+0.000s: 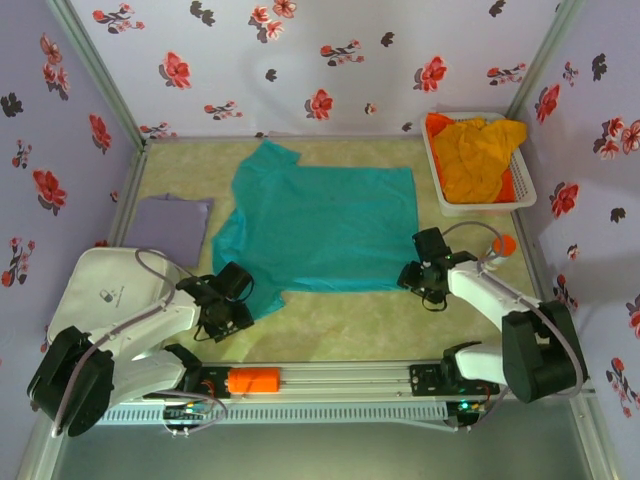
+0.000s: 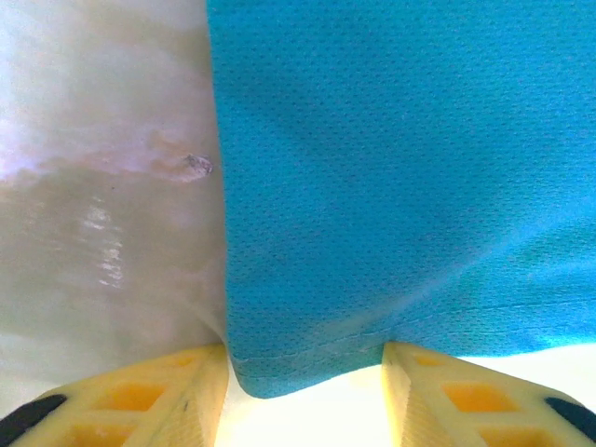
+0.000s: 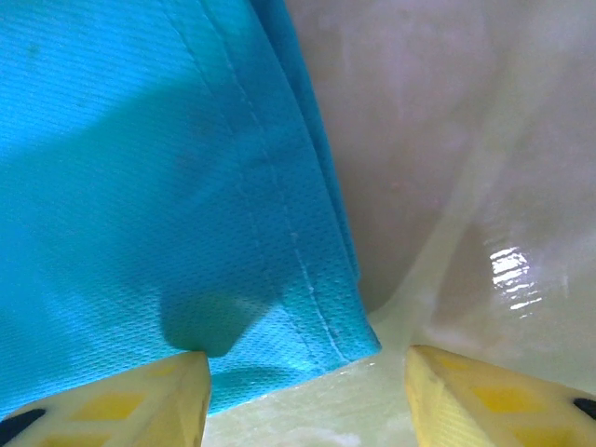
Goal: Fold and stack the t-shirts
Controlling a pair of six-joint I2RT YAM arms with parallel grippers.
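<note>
Nearest the arms, the left gripper (image 1: 228,300) sits at the near-left sleeve of the teal t-shirt (image 1: 320,225), and the right gripper (image 1: 425,270) sits at its near-right hem corner. The wrist views show what the overhead view cannot: each pair of yellow fingers (image 2: 140,400) is spread apart, with a teal corner lying loose between them, and the right one has a stitched hem. The shirt lies flat mid-table (image 1: 340,330), its long axis running left to right, hem right and sleeves left. Beyond it on the left lies a folded lavender tee (image 1: 170,228). At far right, orange-yellow tees (image 1: 480,155) fill a white basket (image 1: 480,207).
</note>
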